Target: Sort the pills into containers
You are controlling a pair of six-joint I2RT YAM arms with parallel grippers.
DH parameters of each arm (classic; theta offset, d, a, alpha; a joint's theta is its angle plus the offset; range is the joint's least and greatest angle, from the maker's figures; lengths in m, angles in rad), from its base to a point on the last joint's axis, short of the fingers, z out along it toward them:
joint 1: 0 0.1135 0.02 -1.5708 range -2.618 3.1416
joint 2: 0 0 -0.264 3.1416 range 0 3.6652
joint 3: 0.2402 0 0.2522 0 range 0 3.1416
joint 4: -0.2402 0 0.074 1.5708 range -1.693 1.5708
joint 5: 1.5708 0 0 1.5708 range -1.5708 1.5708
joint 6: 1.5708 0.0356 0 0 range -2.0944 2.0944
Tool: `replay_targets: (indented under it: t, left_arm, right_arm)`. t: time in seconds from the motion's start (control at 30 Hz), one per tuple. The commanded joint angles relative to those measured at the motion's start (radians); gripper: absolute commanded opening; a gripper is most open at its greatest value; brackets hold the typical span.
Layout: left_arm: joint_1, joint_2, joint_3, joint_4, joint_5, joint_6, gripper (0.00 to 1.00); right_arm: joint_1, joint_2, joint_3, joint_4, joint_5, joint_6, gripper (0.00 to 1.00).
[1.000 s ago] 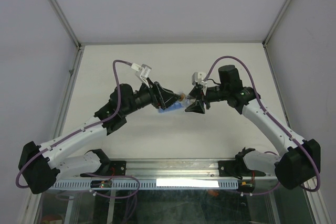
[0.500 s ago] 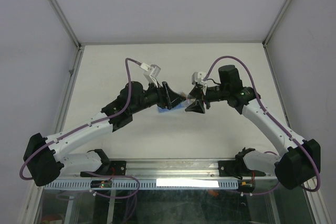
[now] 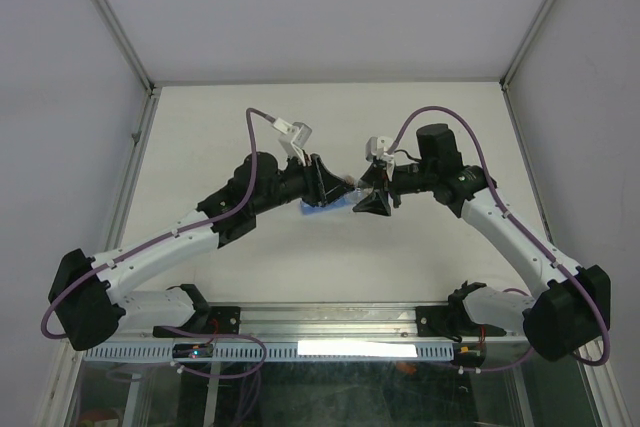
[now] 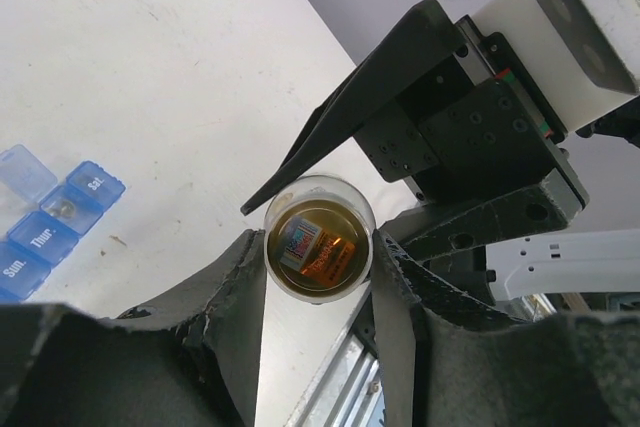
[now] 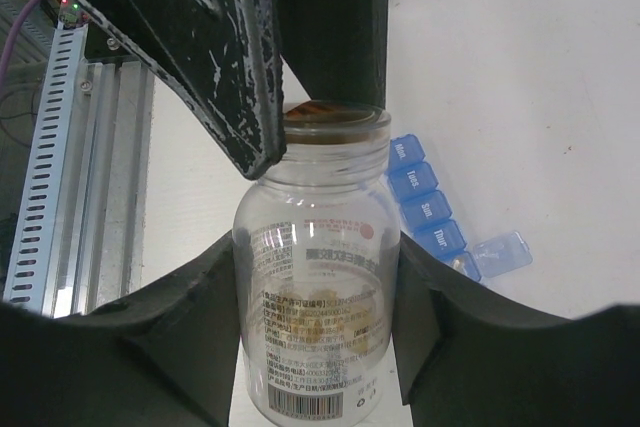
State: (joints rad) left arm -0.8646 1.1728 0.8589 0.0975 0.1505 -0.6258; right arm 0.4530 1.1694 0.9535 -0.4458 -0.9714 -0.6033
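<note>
By my reckoning the sorting has barely begun. The pills (image 5: 322, 319) lie as a tan heap inside the clear pill bottle (image 5: 316, 209). My right gripper (image 5: 318, 277) clasps the bottle round its body, fingers at a middling spread, and holds it in the air just beside and above the blue weekly pill organiser (image 5: 424, 209).

The organiser lies flat on the table (image 4: 150, 47) with the lid next to the end one (image 5: 503, 250) flipped open. The compartment next to that lid holds a small tan speck that may be a single pill, but it is too small for me to be sure. The day-labelled compartments look shut. So nearly everything is left: the pills must come out of the bottle and be shared among the organiser's compartments.

My left gripper (image 4: 318, 259) hangs over the organiser. Its fingers are narrow and, in my wrist view, touch the bottle's neck on both sides. I cannot tell whether the mouth is sealed.

A second ago my left gripper stood wider and already over the organiser. Since then it has moved only slightly and closed down on the neck. My right gripper, the bottle and the organiser have not shifted.
</note>
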Motion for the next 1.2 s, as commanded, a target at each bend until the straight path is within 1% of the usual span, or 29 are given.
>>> replay_targets:
  t: [0.0,0.03,0.13,0.2,0.3,0.4,0.47,0.57,0.63,0.67,0.7,0.8,0.87,1.0,1.07,1.1,1.13,1.17]
  left_arm:
    - [-0.009,0.005,0.051,0.016,0.043,0.026,0.33]
    - [-0.009,0.007,0.053,0.014,0.050,0.029,0.27]
    - [-0.008,0.011,0.055,0.013,0.087,0.075,0.18]
    - [-0.008,0.018,0.056,0.021,0.146,0.147,0.16]
    - [-0.007,0.043,0.051,0.033,0.288,0.328,0.11]
    - [0.008,0.078,0.050,0.017,0.422,0.520,0.12]
    - [0.036,0.100,0.054,-0.013,0.555,0.649,0.12]
    - [0.116,0.152,0.070,-0.045,0.752,0.823,0.11]
    - [0.125,0.186,0.087,-0.045,0.822,0.942,0.09]
    - [0.127,0.203,0.098,-0.042,0.849,0.998,0.05]
    - [0.127,0.220,0.110,-0.033,0.861,1.026,0.00]
    - [0.144,0.285,0.173,-0.027,0.891,1.035,0.00]
    - [0.154,0.302,0.204,-0.029,0.894,1.029,0.12]
    - [0.158,0.276,0.207,-0.015,0.856,1.032,0.47]
    - [0.158,0.248,0.175,0.055,0.798,0.985,0.64]
    - [0.159,0.213,0.150,0.094,0.764,0.969,0.78]
    - [0.158,0.192,0.120,0.142,0.747,0.946,0.96]
    - [0.160,0.169,0.087,0.195,0.724,0.917,0.99]
  right_arm:
    - [-0.005,-0.026,0.017,0.054,-0.006,0.007,0.00]
    - [-0.004,-0.027,0.016,0.054,-0.007,0.007,0.00]
    - [-0.005,-0.028,0.017,0.054,-0.007,0.007,0.00]
    - [-0.005,-0.029,0.016,0.055,-0.007,0.007,0.00]
    - [-0.005,-0.031,0.016,0.054,-0.011,0.005,0.00]
    - [-0.006,-0.035,0.016,0.054,-0.015,0.005,0.00]
    - [-0.008,-0.037,0.016,0.054,-0.017,0.005,0.00]
    - [-0.008,-0.037,0.016,0.054,-0.024,0.004,0.00]
    - [-0.008,-0.036,0.014,0.055,-0.029,0.004,0.00]
    - [-0.008,-0.035,0.013,0.054,-0.031,0.004,0.00]
    - [-0.008,-0.034,0.014,0.055,-0.031,0.004,0.00]
    - [-0.008,-0.036,0.014,0.054,-0.032,0.004,0.00]
    - [-0.009,-0.037,0.012,0.055,-0.032,0.002,0.00]
    - [-0.009,-0.036,0.012,0.053,-0.030,-0.001,0.00]
    - [-0.010,-0.034,0.012,0.053,-0.029,0.000,0.00]
    - [-0.009,-0.033,0.012,0.053,-0.030,-0.002,0.00]
    - [-0.010,-0.033,0.012,0.053,-0.029,-0.003,0.00]
    - [-0.010,-0.032,0.012,0.052,-0.030,-0.004,0.00]
